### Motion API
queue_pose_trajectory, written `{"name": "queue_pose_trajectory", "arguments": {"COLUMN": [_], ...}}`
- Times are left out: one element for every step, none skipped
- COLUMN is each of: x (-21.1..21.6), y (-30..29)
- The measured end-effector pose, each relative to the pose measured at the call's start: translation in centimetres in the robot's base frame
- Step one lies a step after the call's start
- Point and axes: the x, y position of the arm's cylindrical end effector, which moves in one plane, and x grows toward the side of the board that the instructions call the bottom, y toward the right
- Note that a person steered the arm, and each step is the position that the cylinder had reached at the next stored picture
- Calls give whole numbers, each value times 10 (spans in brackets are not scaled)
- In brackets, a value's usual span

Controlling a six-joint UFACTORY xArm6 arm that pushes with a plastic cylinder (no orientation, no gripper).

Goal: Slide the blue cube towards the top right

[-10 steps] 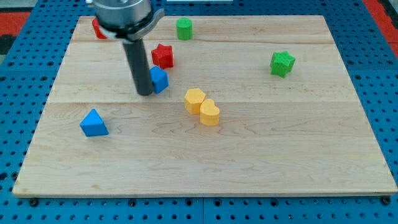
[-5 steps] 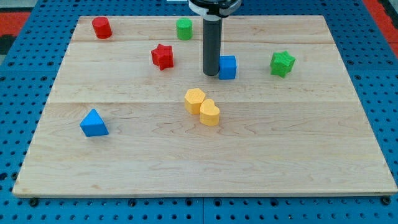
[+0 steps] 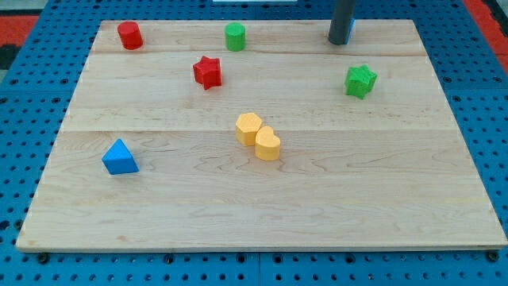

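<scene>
The blue cube [image 3: 351,28] is almost hidden behind my tip [image 3: 339,42] near the desk's [image 3: 238,206] top edge; no gripper shows.

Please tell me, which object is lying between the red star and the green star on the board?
Nothing lies between them. In the camera view the stretch of board from the red star to the green star is bare wood. My tip stands above that line, near the top edge.

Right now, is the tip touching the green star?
No. My tip sits near the view's top edge, clearly apart from the green star below it.
</scene>
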Motion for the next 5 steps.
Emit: {"name": "queue_pose_trajectory", "arguments": {"x": [5,5,-15,-41,-56], "y": [-41,-78,-61,-33,6]}}
